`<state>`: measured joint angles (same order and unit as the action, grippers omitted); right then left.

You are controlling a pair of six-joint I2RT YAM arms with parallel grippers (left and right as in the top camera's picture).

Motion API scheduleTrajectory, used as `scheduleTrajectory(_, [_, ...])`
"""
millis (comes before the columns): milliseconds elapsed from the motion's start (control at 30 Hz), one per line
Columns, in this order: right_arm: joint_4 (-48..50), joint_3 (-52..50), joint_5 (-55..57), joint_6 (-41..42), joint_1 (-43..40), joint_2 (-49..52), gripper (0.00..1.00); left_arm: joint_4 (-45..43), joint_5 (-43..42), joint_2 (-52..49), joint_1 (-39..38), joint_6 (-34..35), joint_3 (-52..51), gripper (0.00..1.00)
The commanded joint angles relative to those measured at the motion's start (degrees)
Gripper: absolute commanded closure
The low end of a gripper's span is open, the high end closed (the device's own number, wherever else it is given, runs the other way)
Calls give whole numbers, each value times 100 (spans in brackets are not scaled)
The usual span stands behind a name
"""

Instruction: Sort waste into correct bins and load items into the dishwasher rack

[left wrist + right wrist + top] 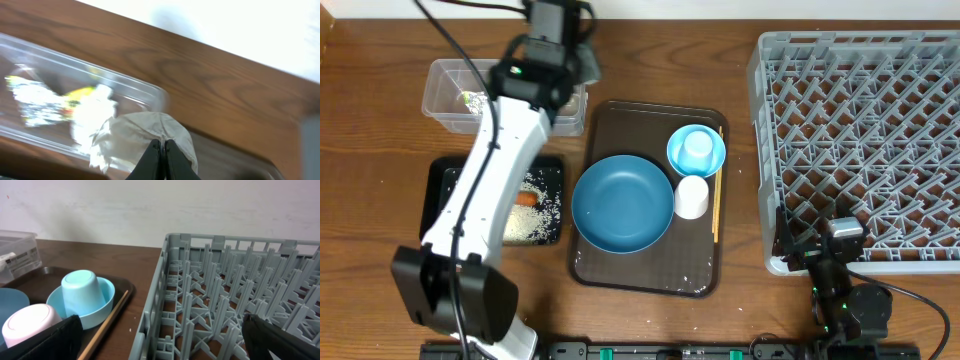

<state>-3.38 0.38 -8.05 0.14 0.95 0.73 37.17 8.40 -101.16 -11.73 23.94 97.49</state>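
Observation:
My left gripper (pixel 161 146) is shut on the crumpled white paper napkin (pixel 135 132), held above the right end of the clear tub (pixel 125 85). In that tub lie the yellow-green wrapper (pixel 80 93) and its foil (pixel 32 100). The black tray (pixel 440 180) holds rice (pixel 542 212) and the orange carrot (pixel 525 198). On the brown tray, the dark-blue bowl (pixel 622 203), light-blue bowl (pixel 710 160), white cup (pixel 691 196) and chopsticks (pixel 717 205) rest. My right gripper (pixel 165 347) stands open and empty at the near-left corner of the grey rack (pixel 865 130).
The brown serving tray (pixel 610 115) sits between the two bins and the rack. An upturned light-blue cup (pixel 82 292) stands inside the light-blue bowl. Stray rice grains dot the serving tray's front edge (pixel 690 283). My left arm (pixel 505 160) crosses above the black tray.

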Motion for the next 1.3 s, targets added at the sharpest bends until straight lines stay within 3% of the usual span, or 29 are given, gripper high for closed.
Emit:
scheduleTrajectory(0, [-22,-4,9,-66,-66,2,1,-125,323,-256,415,-74,9,94])
scheduleTrajectory(67, [-22,-4,9,-66,-66,2,1,-238,321,-400,614,-72,7,84])
scheduleTrajectory(167, [-22,-4,9,-66,-66,2,1,-271,299,-575,791,-72,9,33])
scheduleTrajectory(233, [-22,-4,9,-66,-66,2,1,-162,299,-601,835,-74,7,19])
scheduleTrajectory(567, [-22,-4,9,-66,-66,2,1,817,-225,223,817,-68,9,14])
scheduleTrajectory(867, [-22,-4,9,-66,-66,2,1,2785,-463,1340,817,625,-55,14])
scheduleTrajectory(1267, [-22,-4,9,-66,-66,2,1,3779,894,1707,984,2055,-289,3])
